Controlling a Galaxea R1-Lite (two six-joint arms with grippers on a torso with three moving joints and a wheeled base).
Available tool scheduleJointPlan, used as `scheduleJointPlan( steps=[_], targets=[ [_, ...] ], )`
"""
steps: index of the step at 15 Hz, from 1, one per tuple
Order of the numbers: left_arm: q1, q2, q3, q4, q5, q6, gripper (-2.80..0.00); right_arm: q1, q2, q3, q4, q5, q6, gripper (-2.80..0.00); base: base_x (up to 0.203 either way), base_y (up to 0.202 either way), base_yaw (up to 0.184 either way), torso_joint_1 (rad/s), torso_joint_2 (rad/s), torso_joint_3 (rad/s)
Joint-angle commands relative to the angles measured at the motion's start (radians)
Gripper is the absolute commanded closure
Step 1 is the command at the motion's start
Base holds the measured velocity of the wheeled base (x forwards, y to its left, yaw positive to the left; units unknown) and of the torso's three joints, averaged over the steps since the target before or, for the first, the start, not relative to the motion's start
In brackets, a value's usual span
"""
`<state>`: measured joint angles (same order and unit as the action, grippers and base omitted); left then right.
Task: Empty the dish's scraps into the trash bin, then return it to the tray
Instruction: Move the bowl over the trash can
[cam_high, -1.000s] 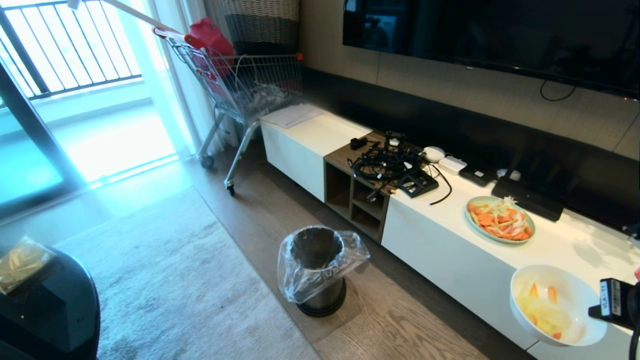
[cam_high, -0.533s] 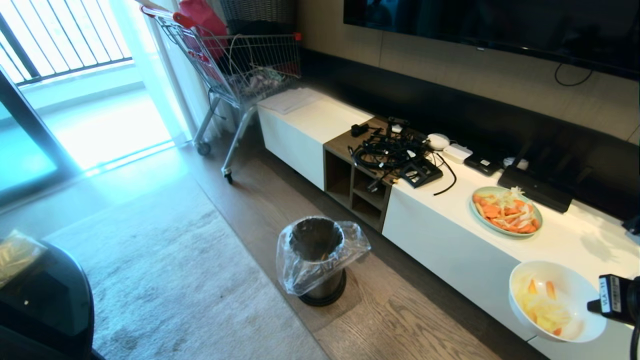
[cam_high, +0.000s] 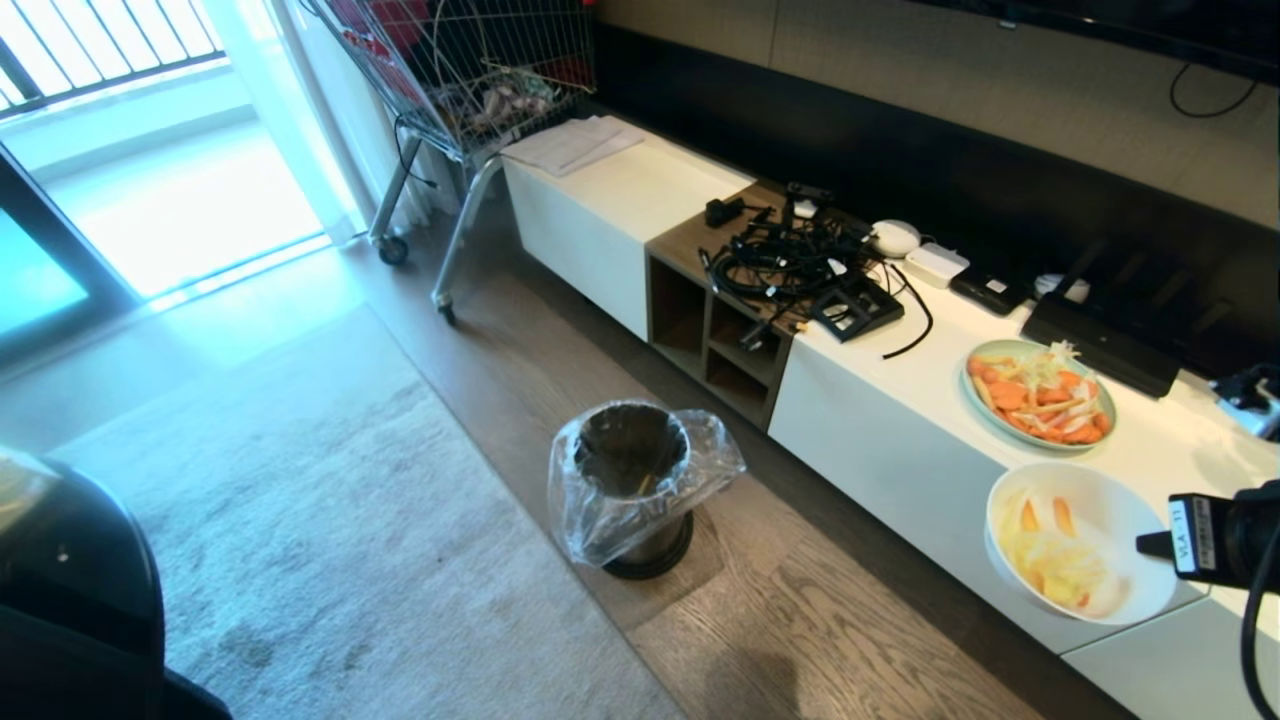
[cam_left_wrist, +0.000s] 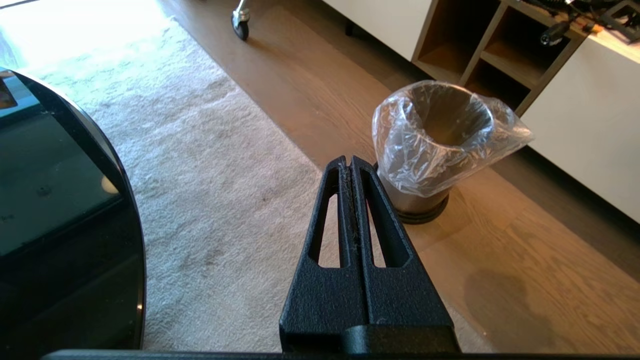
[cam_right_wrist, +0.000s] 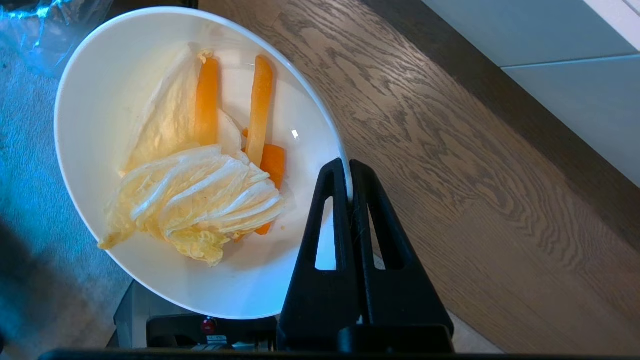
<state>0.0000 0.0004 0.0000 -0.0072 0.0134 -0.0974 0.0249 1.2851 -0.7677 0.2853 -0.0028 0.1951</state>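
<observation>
A: Containers first. What is the right gripper (cam_right_wrist: 348, 172) carrying?

B: The plain round cream-white glossy dish (cam_high: 1085, 540). Its two black fingers (cam_right_wrist: 327, 220) are pinched on the rim, one inside, one outside. In the head view the dish sits at the right, level with the front edge of the long white bench (cam_high: 900, 400), part of it over the wooden floor (cam_high: 850, 650).

A: Contents?

B: The scraps (cam_right_wrist: 200, 170): pale-yellow cabbage-like leaf pieces and a few orange strips, lying in the lower part of the slightly tilted dish. One leaf tip pokes over the rim.

A: The target?

B: The small cylindrical brushed-steel trash bin (cam_high: 635, 490) with a black base ring and a crinkled clear liner stands on the floor, well apart from the dish, toward the robot's left. Mouth open upward; a small pale bit shows inside, otherwise dark.

A: Other filled vessels?

B: A wide pale-green plate (cam_high: 1038, 393) on the bench holds orange and pale slices, just behind the dish.

A: Left side?

B: The left gripper (cam_left_wrist: 351, 165) hangs above the rug edge near the bin, fingers pressed together, holding nothing.

A: Edges and room?

B: Bare floor lies between bin and bench front. A grey rug (cam_high: 300, 520) borders the bin's left side; a dark round table edge (cam_left_wrist: 75, 200) lies at the near left. A wire shopping cart (cam_high: 480, 70) stands far off by the window. The black tray cannot be seen.
</observation>
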Motion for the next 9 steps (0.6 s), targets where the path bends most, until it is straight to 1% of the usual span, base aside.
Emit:
scheduleJointPlan(
  steps=[1, 5, 7, 9],
  targets=[
    [0.000, 0.000, 0.000, 0.000, 0.000, -0.001, 0.00, 0.069, 0.007, -0.025, 0.003, 0.000, 0.004, 0.00, 0.000, 0.000, 0.000, 0.005, 0.01, -0.193],
    [0.000, 0.000, 0.000, 0.000, 0.000, -0.001, 0.00, 0.192, 0.026, -0.079, 0.002, 0.001, 0.009, 0.00, 0.000, 0.000, 0.000, 0.001, 0.00, -0.196],
    [0.000, 0.000, 0.000, 0.000, 0.000, -0.001, 0.00, 0.239, 0.051, -0.123, 0.002, 0.001, 0.009, 0.00, 0.000, 0.000, 0.000, 0.000, 0.01, -0.198],
    [0.000, 0.000, 0.000, 0.000, 0.000, -0.001, 0.00, 0.267, 0.076, -0.163, 0.002, 0.001, 0.008, 0.00, 0.000, 0.000, 0.000, 0.002, 0.01, -0.192]
  ],
)
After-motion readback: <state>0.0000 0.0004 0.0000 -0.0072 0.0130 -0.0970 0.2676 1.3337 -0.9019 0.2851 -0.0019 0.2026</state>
